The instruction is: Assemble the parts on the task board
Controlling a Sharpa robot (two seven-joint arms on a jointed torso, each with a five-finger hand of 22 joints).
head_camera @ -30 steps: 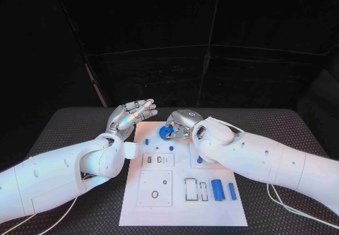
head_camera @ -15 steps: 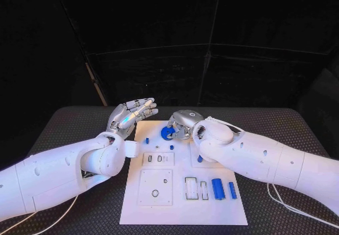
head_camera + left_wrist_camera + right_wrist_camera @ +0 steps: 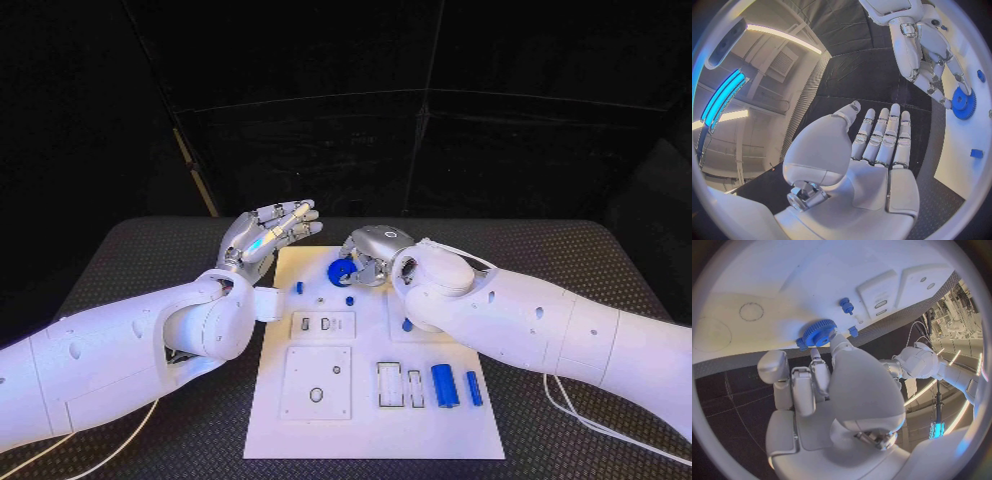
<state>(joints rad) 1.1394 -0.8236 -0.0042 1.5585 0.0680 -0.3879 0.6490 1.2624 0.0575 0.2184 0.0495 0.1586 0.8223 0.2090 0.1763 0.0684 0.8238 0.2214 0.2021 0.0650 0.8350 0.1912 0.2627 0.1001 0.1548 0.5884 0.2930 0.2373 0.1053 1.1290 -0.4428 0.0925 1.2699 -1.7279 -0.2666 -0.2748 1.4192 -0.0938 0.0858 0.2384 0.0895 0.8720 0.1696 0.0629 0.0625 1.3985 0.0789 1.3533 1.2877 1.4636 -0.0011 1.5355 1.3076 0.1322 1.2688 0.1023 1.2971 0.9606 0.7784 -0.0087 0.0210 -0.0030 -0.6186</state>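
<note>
A black table (image 3: 144, 260) under a dark backdrop.

Blue gear (image 3: 340, 271), white task board (image 3: 361, 420), black table (image 3: 130, 260)

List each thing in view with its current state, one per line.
Left hand: raised beside the board's far left corner, fingers straight and apart, holding nothing.
Right hand: fingers gripping the blue gear.
Blue gear: held at the task board's far end.
Task board: flat on the table.
Two blue cylinders: lying side by side on the board.
</note>
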